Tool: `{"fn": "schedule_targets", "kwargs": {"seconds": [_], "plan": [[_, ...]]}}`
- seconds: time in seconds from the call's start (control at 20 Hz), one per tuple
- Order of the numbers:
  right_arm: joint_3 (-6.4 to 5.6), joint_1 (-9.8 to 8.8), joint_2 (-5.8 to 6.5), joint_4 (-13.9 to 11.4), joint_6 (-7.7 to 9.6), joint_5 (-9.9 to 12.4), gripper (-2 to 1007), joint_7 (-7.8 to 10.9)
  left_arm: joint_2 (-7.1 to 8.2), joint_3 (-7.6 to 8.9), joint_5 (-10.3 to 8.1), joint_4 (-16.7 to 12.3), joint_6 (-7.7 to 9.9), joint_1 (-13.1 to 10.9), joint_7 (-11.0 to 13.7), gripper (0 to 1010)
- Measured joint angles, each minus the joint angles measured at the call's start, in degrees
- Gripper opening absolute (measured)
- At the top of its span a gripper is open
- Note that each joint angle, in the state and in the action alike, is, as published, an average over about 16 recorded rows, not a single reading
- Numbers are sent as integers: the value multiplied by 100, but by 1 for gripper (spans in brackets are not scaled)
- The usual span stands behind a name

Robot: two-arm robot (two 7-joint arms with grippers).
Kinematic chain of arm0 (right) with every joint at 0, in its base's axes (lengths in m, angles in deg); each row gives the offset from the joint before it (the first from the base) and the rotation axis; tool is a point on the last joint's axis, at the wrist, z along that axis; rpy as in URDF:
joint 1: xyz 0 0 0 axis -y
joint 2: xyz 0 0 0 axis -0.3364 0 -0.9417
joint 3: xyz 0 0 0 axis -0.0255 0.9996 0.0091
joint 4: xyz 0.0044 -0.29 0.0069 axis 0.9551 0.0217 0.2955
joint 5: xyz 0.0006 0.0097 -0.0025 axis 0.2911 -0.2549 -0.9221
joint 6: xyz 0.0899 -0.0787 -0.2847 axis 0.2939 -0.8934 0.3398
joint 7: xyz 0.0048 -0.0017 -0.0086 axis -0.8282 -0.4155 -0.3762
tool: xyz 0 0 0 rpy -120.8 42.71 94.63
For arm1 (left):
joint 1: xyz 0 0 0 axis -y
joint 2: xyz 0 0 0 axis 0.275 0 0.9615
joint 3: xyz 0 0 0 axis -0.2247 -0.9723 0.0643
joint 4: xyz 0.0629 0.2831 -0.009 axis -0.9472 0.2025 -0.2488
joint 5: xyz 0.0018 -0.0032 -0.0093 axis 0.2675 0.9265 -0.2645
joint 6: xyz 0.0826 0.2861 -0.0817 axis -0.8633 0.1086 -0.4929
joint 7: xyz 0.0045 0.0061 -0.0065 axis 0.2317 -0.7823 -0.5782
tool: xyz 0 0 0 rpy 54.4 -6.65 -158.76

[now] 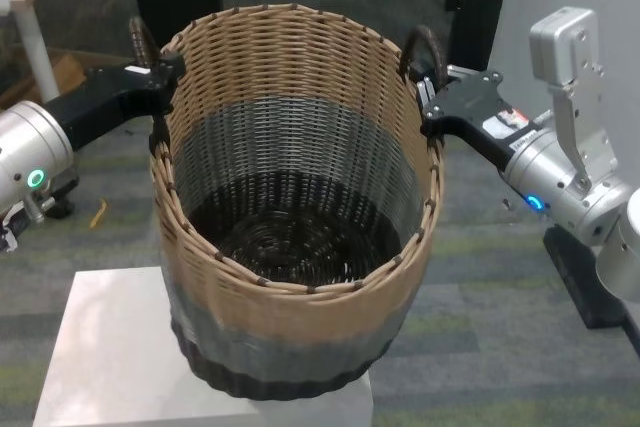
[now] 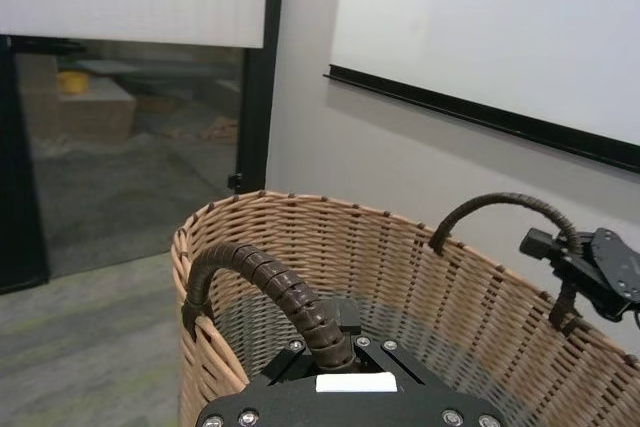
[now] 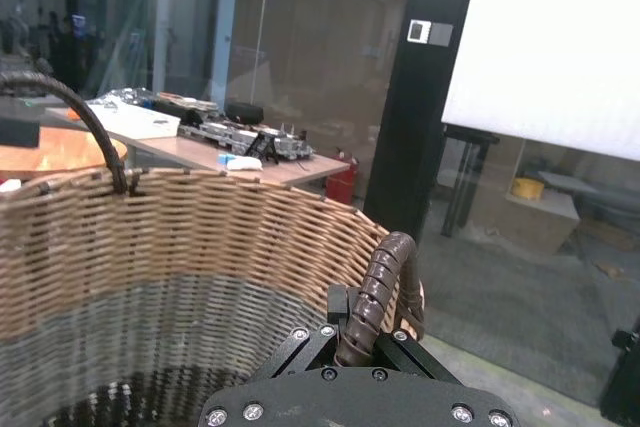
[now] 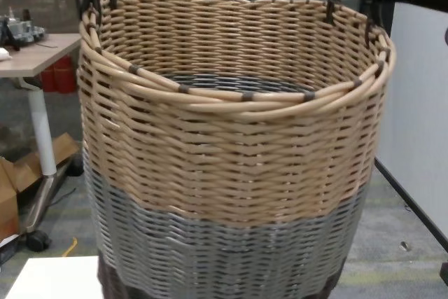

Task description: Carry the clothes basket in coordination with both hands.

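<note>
The clothes basket (image 1: 295, 207) fills the centre of the head view, its dark base over the near end of a white table (image 1: 110, 347) at the lower left. At the frame's left edge of the rim, the left gripper (image 1: 160, 77) is clamped on the left handle (image 1: 143, 42). At the right, the right gripper (image 1: 432, 97) is clamped on the right handle (image 1: 420, 47).

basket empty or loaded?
Empty. The head view looks straight into the clothes basket: bare dark woven bottom, no clothes inside.
</note>
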Motion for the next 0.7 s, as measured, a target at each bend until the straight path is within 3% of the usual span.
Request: {"fn": "schedule_targets", "kwargs": {"seconds": [0.3, 0.7], "plan": [[96, 213, -2, 179, -28, 17, 11, 127, 15, -3, -32, 79, -17, 34, -185, 0], [305, 622, -51, 604, -100, 12, 11, 313, 33, -7, 26, 297, -156, 143, -360, 0]]}}
